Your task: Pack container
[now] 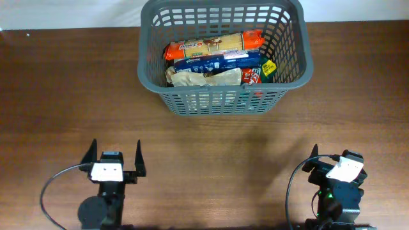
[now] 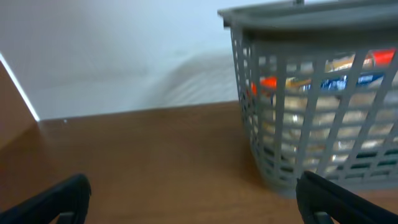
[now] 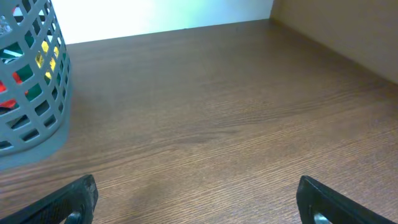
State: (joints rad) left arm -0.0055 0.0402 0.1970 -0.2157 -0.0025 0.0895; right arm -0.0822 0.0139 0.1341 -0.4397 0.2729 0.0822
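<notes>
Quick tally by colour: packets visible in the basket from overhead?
Orange packet: 1
Blue packet: 1
Beige packet: 1
Red packet: 1
Green-yellow packet: 1, possibly part of the red
Total: 4 or 5 visible in basket

Two black arms point(image 1: 100, 207), white wrist blocks point(image 1: 106, 170), looping black cables point(image 1: 50, 185), tapered black fingers point(image 1: 138, 157).
</notes>
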